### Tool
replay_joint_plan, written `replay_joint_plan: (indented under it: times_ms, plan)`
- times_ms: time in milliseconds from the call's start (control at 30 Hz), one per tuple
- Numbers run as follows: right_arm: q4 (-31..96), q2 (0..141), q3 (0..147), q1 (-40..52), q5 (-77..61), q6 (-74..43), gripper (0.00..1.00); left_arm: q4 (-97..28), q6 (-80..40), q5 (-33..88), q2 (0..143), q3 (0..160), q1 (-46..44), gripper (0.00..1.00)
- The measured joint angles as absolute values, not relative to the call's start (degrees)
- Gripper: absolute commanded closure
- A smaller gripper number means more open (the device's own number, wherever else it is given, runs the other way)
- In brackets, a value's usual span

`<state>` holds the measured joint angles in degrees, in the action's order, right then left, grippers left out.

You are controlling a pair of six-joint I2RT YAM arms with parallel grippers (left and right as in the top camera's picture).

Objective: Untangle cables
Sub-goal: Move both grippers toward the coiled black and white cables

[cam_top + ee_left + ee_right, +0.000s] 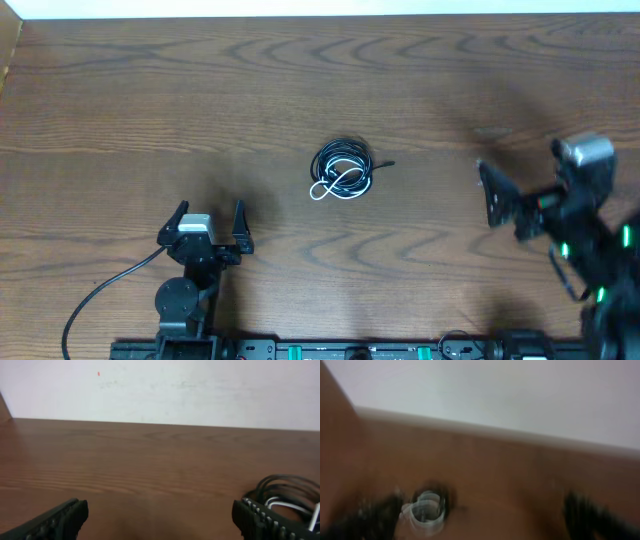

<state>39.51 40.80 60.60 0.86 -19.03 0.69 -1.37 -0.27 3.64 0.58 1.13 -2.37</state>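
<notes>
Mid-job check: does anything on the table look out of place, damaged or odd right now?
Nothing looks spilled or damaged. The cables lie in one tight tangle in the middle of the table, with a white cord looped among the black ones. The only oddity is the right wrist view, which is blurred.

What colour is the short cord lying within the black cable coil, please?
The short cord is white, clearest in the overhead view.

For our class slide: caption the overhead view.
Tangled cables lie centred; left end effector and right end effector open, touching nothing.

Bare table rings the cables; left gripper and right gripper stand well clear.
</notes>
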Motion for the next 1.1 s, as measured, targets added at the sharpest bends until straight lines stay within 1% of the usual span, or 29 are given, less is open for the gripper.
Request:
replay_joint_plan:
  times_ms: [67, 167, 233, 333, 467, 567, 633, 767, 800, 867, 900, 933, 967, 1033, 1100]
  plan:
    - [44.9, 48.1, 66.3, 0.9, -21.9, 1.0, 0.01, 0.1, -1.8, 5.7, 0.6, 1.1, -2.4, 0.02]
    - [49.5, 55.8, 69.9, 0.9, -28.8, 1.1, 0.01, 1.0, -3.7, 8.2, 0.6, 1.5, -2.4, 0.02]
    - [50.2, 59.7, 70.1, 0.9, -33.6, 1.1, 0.01, -0.8, -5.3, 9.3, 1.0, 3.5, -2.4, 0.02]
    - [50.1, 64.2, 70.1, 1.0, -37.3, 0.9, 0.01, -8.0, -6.9, 10.7, 4.5, 11.7, -2.4, 0.02]
    - [50.5, 68.5, 70.3, 3.5, -34.7, -2.5, 0.01, -23.6, -7.8, 13.3, 16.3, 29.8, -2.4, 0.02]
    - [51.3, 70.4, 70.4, 8.8, -28.2, -6.1, 0.01, -38.0, -7.7, 14.7, 30.0, 44.3, -2.4, 0.02]
    - [50.5, 71.9, 70.5, 12.4, -25.5, -7.7, 0.01, -45.0, -7.6, 15.2, 39.8, 51.9, -2.4, 0.02]
    - [47.7, 75.5, 70.7, 16.1, -23.1, -10.8, 0.02, -49.1, -8.2, 17.5, 53.6, 58.4, -2.4, 0.02]
    - [47.0, 76.6, 70.7, 16.5, -22.8, -11.6, 0.07, -49.0, -8.4, 18.9, 56.6, 58.7, -2.4, 0.02]
    - [46.0, 78.8, 70.7, 16.8, -22.5, -12.6, 0.23, -48.7, -8.7, 22.2, 61.5, 58.8, -2.4, 0.02]
    - [45.9, 80.0, 70.7, 16.9, -22.6, -12.9, 0.3, -48.3, -8.8, 24.2, 64.0, 58.8, -2.4, 0.02]
    - [46.1, 81.1, 70.9, 16.9, -22.9, -13.4, 0.3, -47.9, -8.9, 25.8, 66.2, 58.8, -2.4, 0.02]
    - [47.1, 82.4, 71.6, 17.0, -23.1, -13.7, 0.28, -47.4, -9.0, 27.4, 68.2, 58.8, -2.4, 0.02]
    - [51.6, 85.6, 74.6, 17.0, -23.4, -13.6, 0.17, -46.9, -9.3, 29.4, 71.7, 58.9, -2.4, 0.02]
    - [57.8, 89.4, 79.7, 17.0, -23.0, -12.6, 0.1, -46.2, -10.2, 30.8, 75.1, 58.9, -2.5, 0.02]
